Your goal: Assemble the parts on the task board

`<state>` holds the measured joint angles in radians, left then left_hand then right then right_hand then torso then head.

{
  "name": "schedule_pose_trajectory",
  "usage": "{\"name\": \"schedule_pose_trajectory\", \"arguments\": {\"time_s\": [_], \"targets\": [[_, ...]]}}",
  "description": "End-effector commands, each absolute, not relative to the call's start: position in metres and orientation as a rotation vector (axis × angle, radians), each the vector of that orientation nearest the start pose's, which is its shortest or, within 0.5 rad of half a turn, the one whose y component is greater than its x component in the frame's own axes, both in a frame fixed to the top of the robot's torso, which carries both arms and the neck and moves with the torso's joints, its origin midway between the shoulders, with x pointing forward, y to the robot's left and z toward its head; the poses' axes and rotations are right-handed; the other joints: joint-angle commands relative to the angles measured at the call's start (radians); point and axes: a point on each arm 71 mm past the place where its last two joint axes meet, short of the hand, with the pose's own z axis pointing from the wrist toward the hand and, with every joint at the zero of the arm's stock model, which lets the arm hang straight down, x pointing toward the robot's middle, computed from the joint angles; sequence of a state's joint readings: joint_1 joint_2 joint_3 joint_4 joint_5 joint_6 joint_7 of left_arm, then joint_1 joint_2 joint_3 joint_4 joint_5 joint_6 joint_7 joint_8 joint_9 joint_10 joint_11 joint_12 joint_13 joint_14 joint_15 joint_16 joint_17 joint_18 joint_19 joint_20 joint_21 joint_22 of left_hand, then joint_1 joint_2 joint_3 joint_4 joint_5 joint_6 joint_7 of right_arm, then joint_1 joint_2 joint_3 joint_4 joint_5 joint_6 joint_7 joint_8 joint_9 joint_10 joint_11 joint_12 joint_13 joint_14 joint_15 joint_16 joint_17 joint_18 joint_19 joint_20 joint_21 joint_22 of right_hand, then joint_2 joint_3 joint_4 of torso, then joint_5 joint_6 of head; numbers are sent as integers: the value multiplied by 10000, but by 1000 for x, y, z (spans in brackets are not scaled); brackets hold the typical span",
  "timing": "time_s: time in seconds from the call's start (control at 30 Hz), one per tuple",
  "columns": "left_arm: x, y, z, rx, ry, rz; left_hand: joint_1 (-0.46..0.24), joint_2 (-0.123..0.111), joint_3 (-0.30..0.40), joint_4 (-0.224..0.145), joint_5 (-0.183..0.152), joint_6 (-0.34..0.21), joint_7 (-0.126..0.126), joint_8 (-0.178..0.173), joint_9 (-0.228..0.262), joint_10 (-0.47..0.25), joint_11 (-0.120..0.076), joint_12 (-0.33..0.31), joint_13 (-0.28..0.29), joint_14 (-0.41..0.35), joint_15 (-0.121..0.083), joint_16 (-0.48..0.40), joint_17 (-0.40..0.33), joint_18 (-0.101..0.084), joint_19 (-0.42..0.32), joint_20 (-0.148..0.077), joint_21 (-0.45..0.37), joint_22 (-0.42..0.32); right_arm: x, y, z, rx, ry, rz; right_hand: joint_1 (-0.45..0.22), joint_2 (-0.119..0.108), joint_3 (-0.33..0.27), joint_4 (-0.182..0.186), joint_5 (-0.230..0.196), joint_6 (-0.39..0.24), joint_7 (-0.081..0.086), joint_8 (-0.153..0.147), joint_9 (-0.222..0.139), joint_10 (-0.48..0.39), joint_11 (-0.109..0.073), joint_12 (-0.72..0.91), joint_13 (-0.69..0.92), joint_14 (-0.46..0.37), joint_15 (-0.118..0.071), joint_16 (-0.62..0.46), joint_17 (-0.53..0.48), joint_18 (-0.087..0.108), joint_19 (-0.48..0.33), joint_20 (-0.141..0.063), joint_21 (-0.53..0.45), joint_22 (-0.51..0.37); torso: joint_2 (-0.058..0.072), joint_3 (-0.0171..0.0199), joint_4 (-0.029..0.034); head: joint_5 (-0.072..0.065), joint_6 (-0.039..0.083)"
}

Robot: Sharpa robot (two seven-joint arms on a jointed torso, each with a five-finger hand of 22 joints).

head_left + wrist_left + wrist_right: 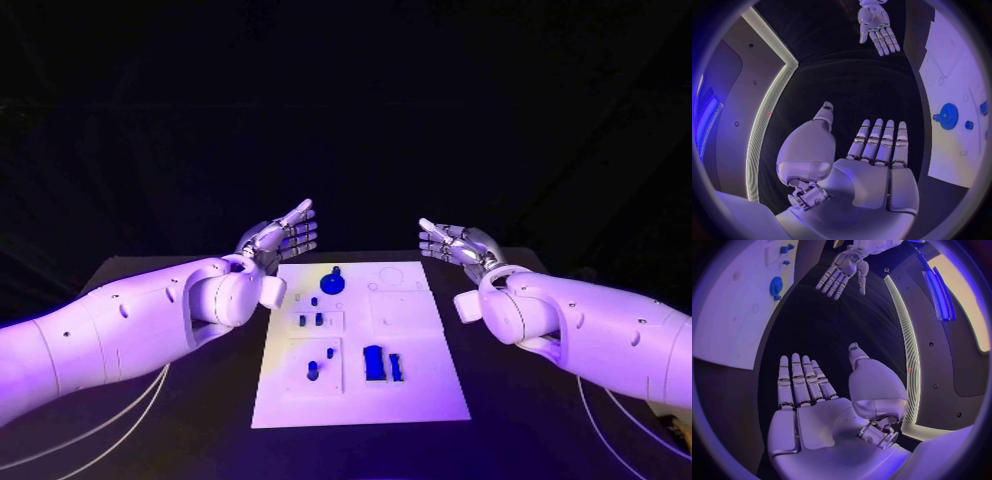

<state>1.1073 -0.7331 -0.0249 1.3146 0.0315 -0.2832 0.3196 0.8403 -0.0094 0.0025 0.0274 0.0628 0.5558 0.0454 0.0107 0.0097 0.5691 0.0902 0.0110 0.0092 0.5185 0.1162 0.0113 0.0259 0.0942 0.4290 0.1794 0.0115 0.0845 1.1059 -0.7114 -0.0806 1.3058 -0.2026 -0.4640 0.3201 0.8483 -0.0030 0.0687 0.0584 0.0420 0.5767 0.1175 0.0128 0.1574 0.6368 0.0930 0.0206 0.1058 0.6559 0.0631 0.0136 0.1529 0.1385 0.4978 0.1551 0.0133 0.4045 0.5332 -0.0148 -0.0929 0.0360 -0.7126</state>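
Honestly, both hands hang spread and empty at the far end of the board (361,400), left hand (278,237) and right hand (457,243) palms facing, so this fits either end of the job. The parts sit on the board: a gear (333,283) far, small pegs (317,321) mid, a block (374,362) near. Any reach should come down square over one piece; the left wrist view shows the gear's teeth, which the head view blurs.
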Motion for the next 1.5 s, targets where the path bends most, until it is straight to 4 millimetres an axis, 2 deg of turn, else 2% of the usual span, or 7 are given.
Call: {"name": "schedule_pose_trajectory", "arguments": {"time_s": [0.03, 0.1, 0.13, 0.3, 0.4, 0.5, 1.5], "targets": [[502, 215, -236, -12645, 13790, -13449, -2751, 94, -25, -274, -628, -1821, -454, -107, -97, -1861, -902, -110, -92, -1698, -379, -113, -259, -942, -1408, -586, -115, -845, 492, -209, -245, 11107, 13657, 11979, -2774, 30, -687, -584, -420, -1888, -385, -128, -514, -2083, -930, -206, -347, -2149, -631, -136, -500, -476, -1630, -507, -133, -1324, 59, 77, 479, -172, 528], [495, 210, -235, -12566, 13477, -13237, -3183, 94, -25, -274, -628, -2106, -454, -107, -97, -2159, -902, -110, -92, -1965, -441, -113, -259, -942, -1629, -680, -115, -845, 484, -204, -240, 11392, 13219, 12106, -3211, 30, -687, -584, -420, -2185, -445, -128, -596, -2411, -930, -206, -1058, -2486, -631, -136, -580, -524, -1886, -586, -133, -1532, 76, 101, 631, -236, 731], [492, 208, -234, -12522, 13324, -13132, -3399, 94, -25, -274, -628, -2250, -454, -107, -97, -2304, -902, -110, -92, -2094, -1162, -113, -259, -942, -1737, -728, -115, -845, 480, -202, -237, 11510, 13038, 12150, -3426, 30, -687, -584, -420, -2333, -1175, -128, -635, -2572, -930, -206, -1058, -2653, -631, -136, -618, -525, -2013, -624, -133, -1636, 83, 111, 694, -262, 814], [475, 199, -229, -12291, 12652, -12648, -4330, 94, -25, -274, -628, -2864, -454, -107, -97, -2933, -902, -110, -92, -2667, -1162, -113, -259, -942, -2216, -922, -115, -845, 466, -194, -227, 11958, 12369, 12269, -4361, 30, -687, -584, -420, -2966, -1175, -128, -809, -3275, -930, -206, -1058, -3376, -631, -136, -787, -634, -2564, -793, -133, -2080, 108, 144, 907, -351, 1097], [468, 196, -227, -12193, 12413, -12469, -4788, 94, -25, -274, -628, -3168, -454, -107, -97, -3238, -902, -110, -92, -2952, -1162, -113, -259, -942, -2445, -1022, -115, -845, 463, -193, -225, 12066, 12212, 12286, -4833, 30, -687, -584, -420, -3286, -1175, -128, -1574, -3632, -930, -206, -1058, -3741, -631, -136, -1529, -1385, -2837, -1551, -133, -2305, 110, 148, 929, -360, 1126], [464, 193, -225, -12125, 12258, -12351, -5202, 94, -25, -274, -628, -3445, -454, -107, -97, -3524, -902, -110, -92, -3211, -1162, -113, -259, -942, -2643, -1794, -115, -845, 462, -192, -224, 12089, 12178, 12289, -5245, 30, -687, -584, -420, -3568, -1175, -128, -1574, -3938, -930, -206, -1058, -4061, -631, -136, -1529, -1385, -3064, -1551, -133, -2502, 110, 148, 929, -360, 1126], [462, 192, -224, -12089, 12178, -12289, -7442, 94, -25, -274, -628, -5558, -454, -107, -97, -5691, -902, -110, -92, -5185, -1162, -113, -259, -942, -4290, -1794, -115, -845, 462, -192, -224, 12089, 12178, 12289, -8483, 30, -687, -584, -420, -5767, -1175, -128, -1574, -6368, -930, -206, -1058, -6559, -631, -136, -1529, -1385, -4978, -1551, -133, -4045, 110, 148, 929, -360, 1126]]}}
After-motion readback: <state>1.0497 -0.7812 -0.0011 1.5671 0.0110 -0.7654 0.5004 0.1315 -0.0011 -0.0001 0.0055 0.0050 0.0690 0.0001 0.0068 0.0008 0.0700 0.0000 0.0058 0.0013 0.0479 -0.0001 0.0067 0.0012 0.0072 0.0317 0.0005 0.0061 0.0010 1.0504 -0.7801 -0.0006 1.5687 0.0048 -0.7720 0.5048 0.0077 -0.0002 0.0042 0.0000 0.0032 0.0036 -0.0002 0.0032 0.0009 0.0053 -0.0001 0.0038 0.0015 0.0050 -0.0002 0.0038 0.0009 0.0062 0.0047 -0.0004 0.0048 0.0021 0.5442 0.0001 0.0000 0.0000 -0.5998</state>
